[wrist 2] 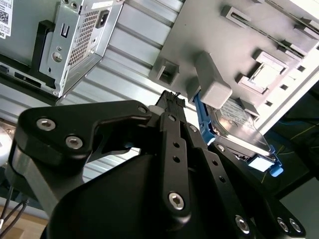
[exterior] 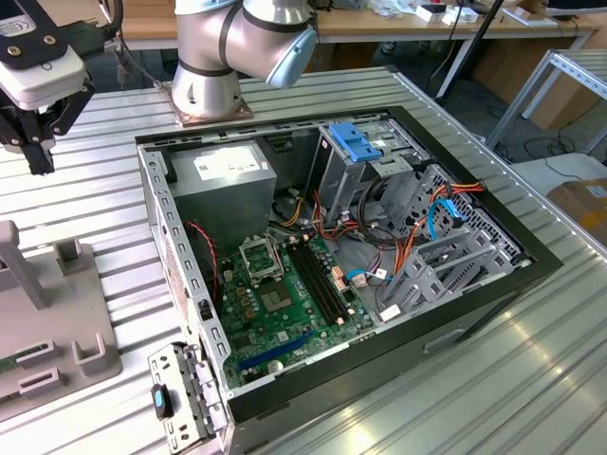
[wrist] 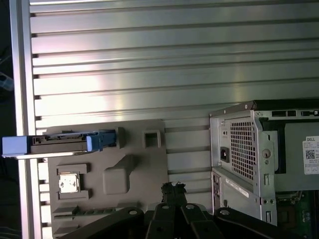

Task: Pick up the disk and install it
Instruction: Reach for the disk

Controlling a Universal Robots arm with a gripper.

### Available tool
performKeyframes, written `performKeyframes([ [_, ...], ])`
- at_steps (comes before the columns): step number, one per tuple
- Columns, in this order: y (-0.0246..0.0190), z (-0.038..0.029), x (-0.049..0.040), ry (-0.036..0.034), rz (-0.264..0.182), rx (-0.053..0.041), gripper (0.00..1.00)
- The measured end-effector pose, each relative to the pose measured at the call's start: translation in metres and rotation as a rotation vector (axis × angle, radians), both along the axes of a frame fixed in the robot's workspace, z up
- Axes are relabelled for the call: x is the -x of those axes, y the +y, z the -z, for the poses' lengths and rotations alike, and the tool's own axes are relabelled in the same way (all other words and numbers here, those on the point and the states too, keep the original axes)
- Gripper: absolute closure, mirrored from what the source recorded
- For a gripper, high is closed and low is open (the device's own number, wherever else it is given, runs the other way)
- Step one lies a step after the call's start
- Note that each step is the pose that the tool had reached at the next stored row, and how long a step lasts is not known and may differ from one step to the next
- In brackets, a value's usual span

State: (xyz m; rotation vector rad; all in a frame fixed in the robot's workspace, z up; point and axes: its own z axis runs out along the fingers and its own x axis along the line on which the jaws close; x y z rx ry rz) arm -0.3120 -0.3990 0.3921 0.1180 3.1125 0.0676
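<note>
Exterior view above computer case [exterior: 531, 263]; both wrist views sharing disk [wrist: 65, 142].

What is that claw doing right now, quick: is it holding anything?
Gripper: closed, holding nothing. The disk stands on edge in the grey stand, apart from the gripper.

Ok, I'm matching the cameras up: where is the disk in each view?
Exterior view: probably the disk, upright at the exterior view's left edge.
Second wrist view: disk on edge, blue frame showing.
First wrist view: disk on edge at one end of the fixture.
Shared landmark: the grey fixture.
</note>
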Motion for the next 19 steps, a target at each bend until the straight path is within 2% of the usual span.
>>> performKeyframes([
  [4, 0.0000, 0.0001, 0.0044, -0.0001, 0.000, 0.0000, 0.89],
  [10, 0.0000, 0.0000, 0.0058, 0.0000, 0.000, 0.0000, 0.89],
  [12, 0.0000, 0.0000, 0.0091, 0.0000, 0.000, 0.0000, 0.89],
  [19, 0.0000, 0.0000, 0.0099, 0.0000, 0.000, 0.0000, 0.89],
])
